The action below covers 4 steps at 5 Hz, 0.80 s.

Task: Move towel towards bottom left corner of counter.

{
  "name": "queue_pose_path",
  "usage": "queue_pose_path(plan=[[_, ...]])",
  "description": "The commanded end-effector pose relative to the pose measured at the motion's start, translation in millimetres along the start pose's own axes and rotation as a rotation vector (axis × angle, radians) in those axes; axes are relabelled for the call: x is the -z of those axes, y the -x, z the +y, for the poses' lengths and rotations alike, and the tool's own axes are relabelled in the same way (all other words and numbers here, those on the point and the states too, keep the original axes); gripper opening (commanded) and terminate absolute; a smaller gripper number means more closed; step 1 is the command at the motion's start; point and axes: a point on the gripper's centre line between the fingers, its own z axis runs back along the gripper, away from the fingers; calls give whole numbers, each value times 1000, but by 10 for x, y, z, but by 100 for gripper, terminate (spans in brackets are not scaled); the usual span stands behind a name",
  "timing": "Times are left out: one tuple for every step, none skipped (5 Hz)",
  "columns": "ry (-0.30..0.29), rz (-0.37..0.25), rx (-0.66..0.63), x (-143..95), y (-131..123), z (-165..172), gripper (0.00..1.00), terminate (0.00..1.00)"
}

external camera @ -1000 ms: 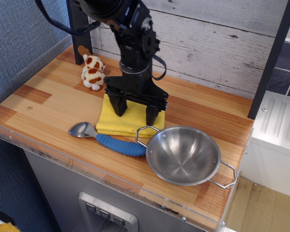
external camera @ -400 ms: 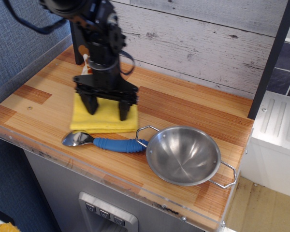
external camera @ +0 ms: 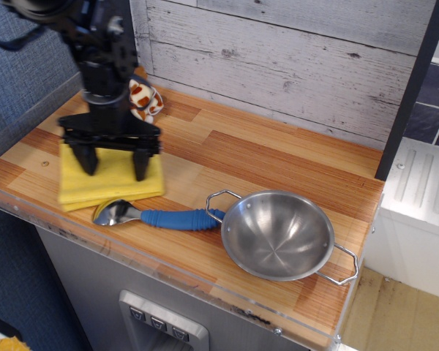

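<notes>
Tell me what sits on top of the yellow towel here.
The end effector stands on the towel with both fingers planted wide apart on it. The cloth under the fingertips is covered; the rest shows nothing else on it.

From my feed, the gripper [external camera: 113, 165] is planted straight down on the yellow towel [external camera: 108, 183], fingers spread wide with both tips pressing into the cloth. Towel sits near the front left of the counter [external camera: 278, 157], close to the acrylic edge. Blue-handled spoon [external camera: 157, 216] lies just beside the towel's front edge, steel bowl [external camera: 278, 235] to its right, plush toy [external camera: 144, 100] behind the arm.
</notes>
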Motion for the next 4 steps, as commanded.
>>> queue_pose_path(plan=[[-30, -39, -112, -174, 157, 344, 100, 0], [-38, -37, -121, -186, 161, 360, 100, 0], [-27, -42, -111, -203, 154, 288, 100, 0], [-26, -77, -109, -344, 119, 252, 100, 0]])
